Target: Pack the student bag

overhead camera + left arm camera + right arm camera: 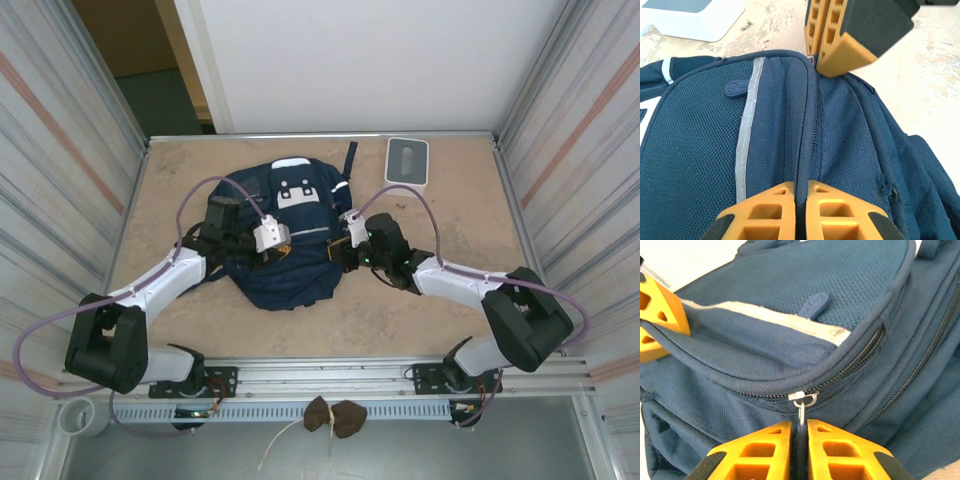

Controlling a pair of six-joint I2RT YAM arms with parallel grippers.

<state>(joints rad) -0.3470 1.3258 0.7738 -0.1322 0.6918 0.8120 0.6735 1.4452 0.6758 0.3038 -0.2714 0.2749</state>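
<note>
The student bag, a navy-blue backpack with a grey reflective stripe, lies in the middle of the table. My left gripper is shut on a raised fold of the bag's fabric beside a zip seam. My right gripper is shut on the dark pull tab hanging from a silver zipper slider at the bag's right side. In the top view the left gripper and right gripper face each other across the bag. The zip looks shut on both sides of the slider.
A small white-grey box stands on the table behind the bag at the right. Corrugated metal walls close in both sides. A metal rail runs along the near edge, with a brown scrap and a white cup below it.
</note>
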